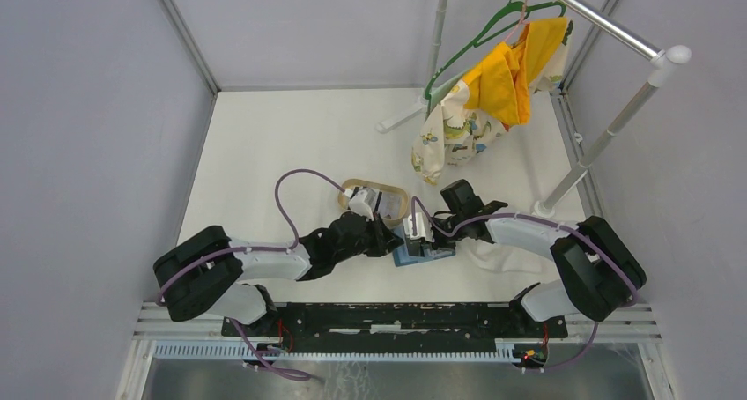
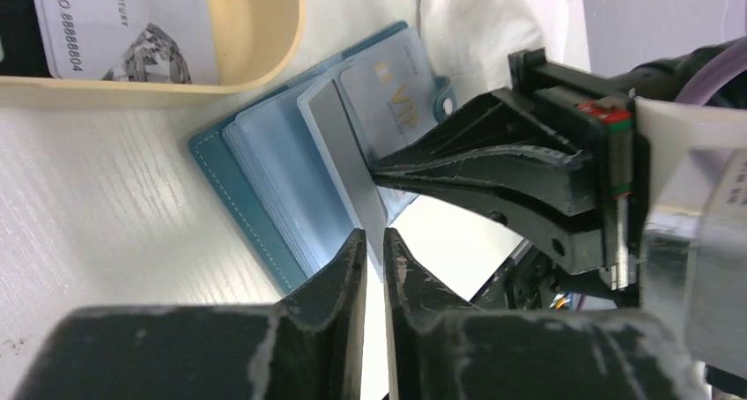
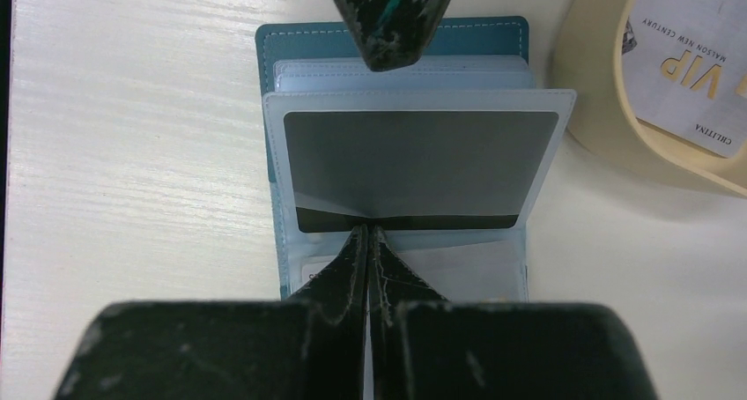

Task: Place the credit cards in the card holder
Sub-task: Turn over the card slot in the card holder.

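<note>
The blue card holder (image 1: pixel 414 255) lies open on the table, its clear sleeves fanned out (image 2: pixel 273 180) (image 3: pixel 291 43). A dark grey credit card (image 3: pixel 418 158) sits in one lifted sleeve; it shows at a slant in the left wrist view (image 2: pixel 348 149). My right gripper (image 3: pixel 367 231) is shut on that sleeve's near edge (image 1: pixel 433 233). My left gripper (image 2: pixel 374 241) is closed to a thin gap near the opposite edge of the card and sleeve (image 1: pixel 394 240). A pale VIP card (image 2: pixel 392 92) sits in another sleeve. Pale cards (image 2: pixel 123 30) (image 3: pixel 696 65) lie in the tan tray.
The tan oval tray (image 1: pixel 398 197) stands just behind the card holder. A white cloth (image 1: pixel 498 257) lies under my right arm. A clothes rack (image 1: pixel 608 127) with hanging garments (image 1: pixel 493 92) stands at the back right.
</note>
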`<control>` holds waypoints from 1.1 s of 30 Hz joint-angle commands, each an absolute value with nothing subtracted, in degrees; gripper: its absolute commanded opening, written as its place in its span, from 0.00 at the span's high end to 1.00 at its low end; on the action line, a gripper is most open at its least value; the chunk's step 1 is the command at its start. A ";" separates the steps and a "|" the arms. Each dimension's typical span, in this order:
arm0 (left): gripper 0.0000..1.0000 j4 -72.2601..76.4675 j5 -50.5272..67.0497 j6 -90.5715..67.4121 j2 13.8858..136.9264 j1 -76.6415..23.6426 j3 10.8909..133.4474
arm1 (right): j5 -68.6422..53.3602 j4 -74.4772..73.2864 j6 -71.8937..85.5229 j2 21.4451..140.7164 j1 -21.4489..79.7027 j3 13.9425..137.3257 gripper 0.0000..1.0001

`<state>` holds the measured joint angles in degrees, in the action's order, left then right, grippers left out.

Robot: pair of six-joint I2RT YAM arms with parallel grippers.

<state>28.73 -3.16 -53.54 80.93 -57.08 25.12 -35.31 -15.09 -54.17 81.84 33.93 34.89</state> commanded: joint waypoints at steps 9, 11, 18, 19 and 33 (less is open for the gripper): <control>0.98 21.14 -8.87 -52.92 81.11 -57.33 28.97 | -31.64 -16.72 -53.87 83.59 34.26 36.02 0.98; 0.98 21.14 -8.57 -52.68 82.31 -57.54 29.84 | -31.57 -16.71 -53.79 83.69 34.23 36.08 0.98; 0.98 22.24 -6.67 -50.79 88.20 -58.74 35.69 | -31.36 -17.12 -53.12 83.56 34.22 36.67 0.97; 0.98 22.24 -6.27 -50.72 89.25 -58.81 36.52 | -31.16 -17.07 -52.65 83.24 34.25 36.94 0.97; 0.97 22.85 -1.61 -48.55 97.63 -60.14 46.14 | -32.62 -23.12 -50.12 70.40 21.74 42.49 0.76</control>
<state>20.67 -4.23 -51.79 94.96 -59.18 41.12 -33.08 -21.39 -52.10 73.80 25.39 38.94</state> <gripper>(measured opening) 0.026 0.215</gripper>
